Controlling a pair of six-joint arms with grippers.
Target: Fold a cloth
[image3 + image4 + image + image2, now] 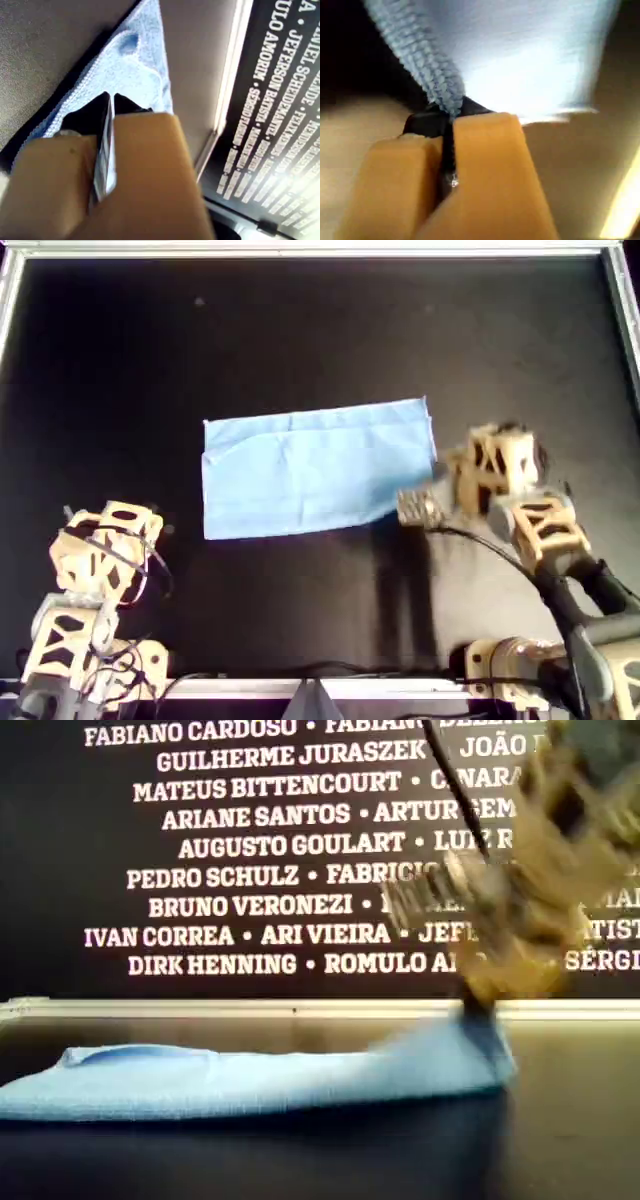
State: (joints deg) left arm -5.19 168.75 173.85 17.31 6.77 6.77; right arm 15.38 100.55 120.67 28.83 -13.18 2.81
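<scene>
The cloth (315, 470) is a light-blue rectangle lying on the black table, with a folded layer showing along its top. My right gripper (415, 508) is at the cloth's lower right corner in the overhead view. In the right wrist view this gripper (451, 114) is shut on the cloth's edge (435, 80). The exterior view shows that end of the cloth (470, 1045) raised off the table under the blurred right gripper (478, 1005). My left gripper (130, 520) sits at the overhead view's lower left, apart from the cloth. Its jaws (111, 97) are shut on nothing, and the cloth (125, 70) lies beyond them.
The black table (320, 330) has a metal rim (300, 250) along its far side and at both sides of the overhead view. A dark wall with white names (250, 850) stands behind the table. A cable (490, 545) trails from the right arm.
</scene>
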